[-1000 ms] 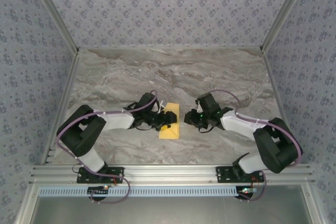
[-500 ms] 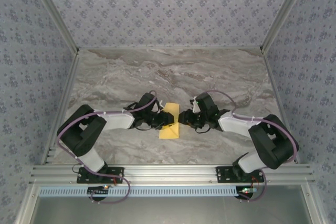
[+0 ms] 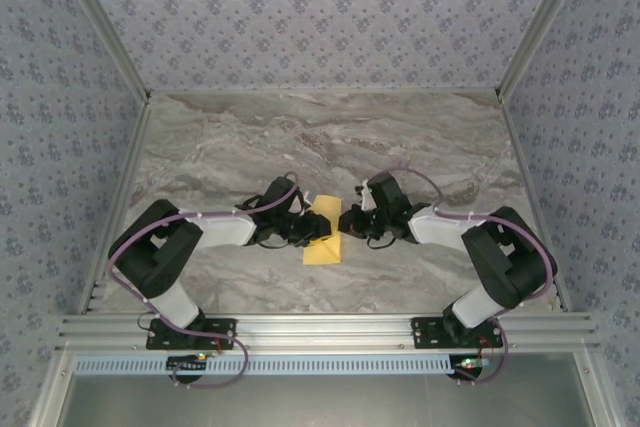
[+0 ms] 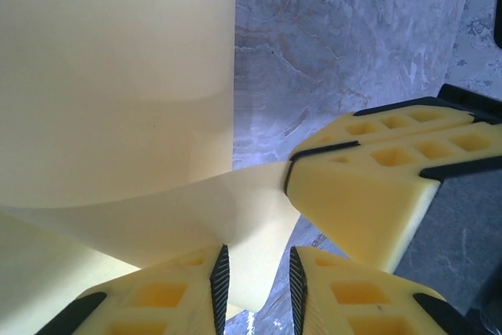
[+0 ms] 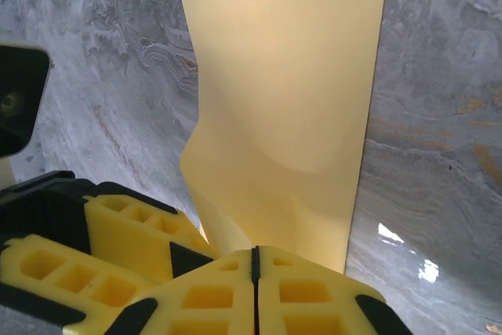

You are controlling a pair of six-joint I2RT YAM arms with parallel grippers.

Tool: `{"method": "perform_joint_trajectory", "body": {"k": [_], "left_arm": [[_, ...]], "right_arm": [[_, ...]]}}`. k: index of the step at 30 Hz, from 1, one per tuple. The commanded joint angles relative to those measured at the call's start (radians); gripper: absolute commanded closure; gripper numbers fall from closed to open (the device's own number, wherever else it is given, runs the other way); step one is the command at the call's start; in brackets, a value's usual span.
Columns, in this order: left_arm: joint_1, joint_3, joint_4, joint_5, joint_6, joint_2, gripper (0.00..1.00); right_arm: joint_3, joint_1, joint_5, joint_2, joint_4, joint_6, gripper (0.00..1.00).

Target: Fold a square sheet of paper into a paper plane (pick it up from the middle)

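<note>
The square sheet of paper (image 3: 323, 245) lies on the marble table as a narrow mustard-yellow rectangle, with one layer lifted at its middle. My right gripper (image 3: 345, 225) is at the sheet's right edge. In the right wrist view its jaws (image 5: 253, 260) are pressed together, shut on the raised edge of the sheet (image 5: 290, 76). My left gripper (image 3: 313, 231) is over the sheet's left side. In the left wrist view the raised flap (image 4: 235, 209) runs between its pads (image 4: 220, 280), resting against the left one with a gap to the right one. The right gripper's fingers (image 4: 369, 194) show there too.
The grey marble tabletop (image 3: 330, 137) spreads behind and to both sides of the sheet. Patterned walls with metal rails (image 3: 115, 207) close it in. The two grippers face each other, almost touching across the sheet.
My right gripper has moved left to the sheet's right edge and shut on it. My left gripper has stayed in place while its jaws narrowed around the raised flap.
</note>
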Motion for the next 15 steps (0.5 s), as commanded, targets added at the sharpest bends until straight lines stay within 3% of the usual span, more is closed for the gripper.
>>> {"method": "perform_joint_trajectory", "body": {"k": [1,15], "left_arm": [[0.0,-0.015,0.057,0.017,-0.003,-0.04,0.71],[-0.002,0.002,0.055,0.023,0.014,0.005,0.73]], "right_arm": [[0.028,0.003,0.023,0.024,-0.063,-0.041,0.95],[0.051,-0.002,0.011,0.098,-0.08,-0.07,0.96]]}}
